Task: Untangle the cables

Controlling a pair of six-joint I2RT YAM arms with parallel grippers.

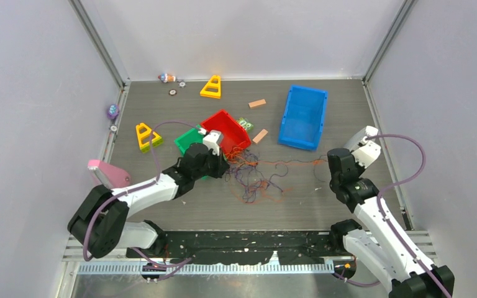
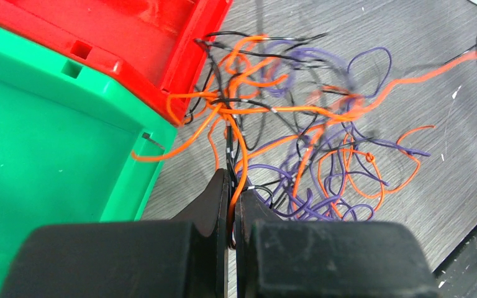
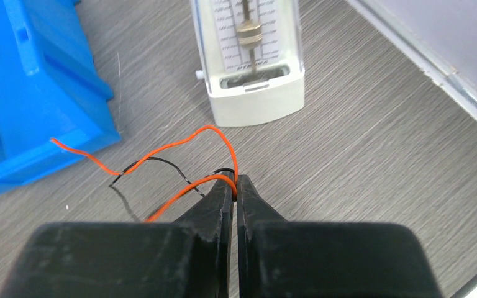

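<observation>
A tangle of thin orange, purple and black cables (image 1: 258,180) lies mid-table in front of the red bin; it fills the left wrist view (image 2: 304,136). My left gripper (image 1: 218,162) is at the tangle's left edge, by the bins. In its wrist view the left gripper (image 2: 233,186) is shut on an orange and a black cable. An orange strand (image 1: 298,162) runs right from the tangle to my right gripper (image 1: 330,162). In its wrist view the right gripper (image 3: 235,183) is shut on that orange cable (image 3: 186,144), with a black strand beside it.
A red bin (image 1: 227,131) and a green bin (image 1: 189,141) stand just behind the left gripper. A blue bin (image 1: 303,116) lies at the back right. A white metronome (image 3: 251,56) stands by the right gripper. Yellow triangles (image 1: 212,87), wooden blocks (image 1: 258,103) and small toys lie further back.
</observation>
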